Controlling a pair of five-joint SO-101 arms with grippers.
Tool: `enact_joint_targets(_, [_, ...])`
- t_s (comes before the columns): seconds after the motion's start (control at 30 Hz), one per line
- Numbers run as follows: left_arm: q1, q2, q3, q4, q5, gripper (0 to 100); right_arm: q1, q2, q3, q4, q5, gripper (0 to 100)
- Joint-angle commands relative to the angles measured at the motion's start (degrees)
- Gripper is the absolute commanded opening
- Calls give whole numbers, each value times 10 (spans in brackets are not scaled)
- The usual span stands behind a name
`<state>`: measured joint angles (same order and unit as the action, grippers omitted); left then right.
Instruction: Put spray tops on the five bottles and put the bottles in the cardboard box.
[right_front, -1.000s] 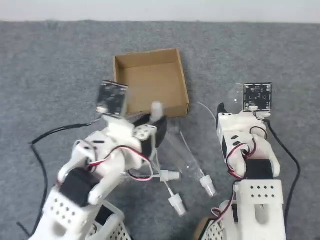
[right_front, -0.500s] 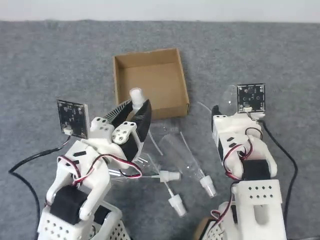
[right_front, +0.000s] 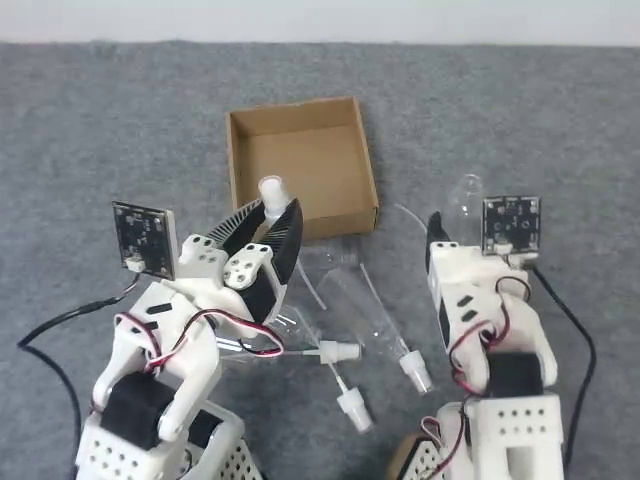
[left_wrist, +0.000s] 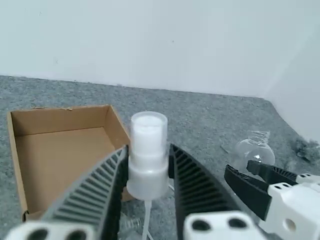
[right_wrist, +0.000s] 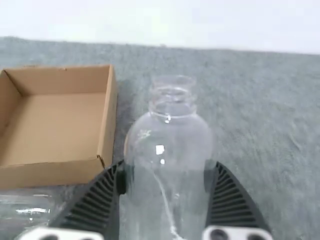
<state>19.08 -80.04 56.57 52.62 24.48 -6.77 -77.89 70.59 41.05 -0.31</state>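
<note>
The desk (right_front: 120, 120) has a grey, felt-like surface from edge to edge. The cardboard box (right_front: 300, 160) rests flat on it, open side up, toward the far middle. Just in front of the box, clear bottles lie on their sides. One bottle (right_front: 368, 308) runs diagonally from the box's near wall toward the front edge, with a loose white spray top (right_front: 415, 372) by its end. A second spray top (right_front: 340, 352) points sideways just beside it, its bottle partly hidden from above. A third spray top (right_front: 353, 409) lies nearest the front edge with a thin tube attached. A black cable (right_front: 62, 320) trails across the surface on the left arm's side
</note>
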Motion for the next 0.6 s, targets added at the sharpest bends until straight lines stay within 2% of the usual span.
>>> enact_joint_targets(0.0, [-4, -11, -7, -9, 7, 11, -4, -57, 2, -3, -1, 104])
enact_joint_targets(0.17, [-19, -11, -8, -11, 9, 11, -35, -96, 24, -3, -1, 106])
enact_joint_targets(0.37, [-84, -11, -9, -31, 70, 10, -65, -124, 45, -3, -1, 105])
enact_joint_targets(0.57, [-88, -11, -9, -30, 75, 10, -69, -134, 49, -4, -1, 104])
